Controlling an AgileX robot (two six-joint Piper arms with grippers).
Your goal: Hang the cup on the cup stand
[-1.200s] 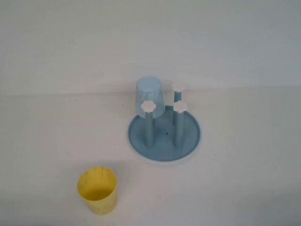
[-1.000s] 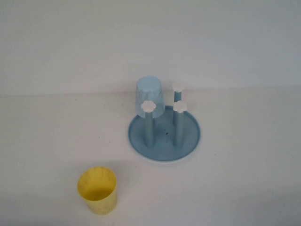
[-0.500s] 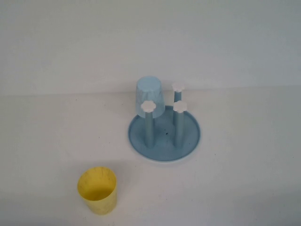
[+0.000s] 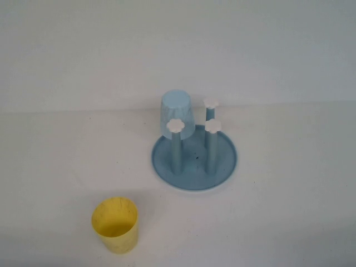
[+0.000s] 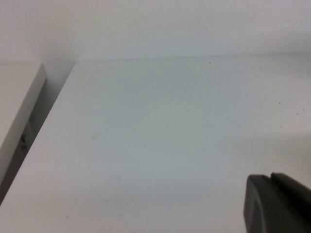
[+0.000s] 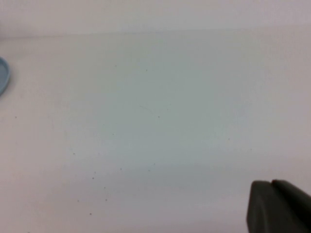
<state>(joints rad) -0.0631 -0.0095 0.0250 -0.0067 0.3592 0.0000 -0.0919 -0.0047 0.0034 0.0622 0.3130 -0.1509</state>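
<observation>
The yellow cup [image 4: 115,225] stands upright, mouth up, on the white table at the front left in the high view. The cup stand [image 4: 222,167] sits mid-table, a round blue base with upright pegs topped by white flower caps [image 4: 212,126]. Neither gripper shows in the high view. My left gripper [image 5: 270,177] shows only in its wrist view, fingers pressed together, empty, over bare table. My right gripper [image 6: 271,183] is also shut and empty over bare table, with a sliver of the stand's base [image 6: 2,77] at the edge of its view.
A light blue cup [image 4: 177,111] hangs upside down on the stand's back left peg. The left wrist view shows the table's side edge and a white ledge [image 5: 19,111] beyond it. A white wall rises behind the table.
</observation>
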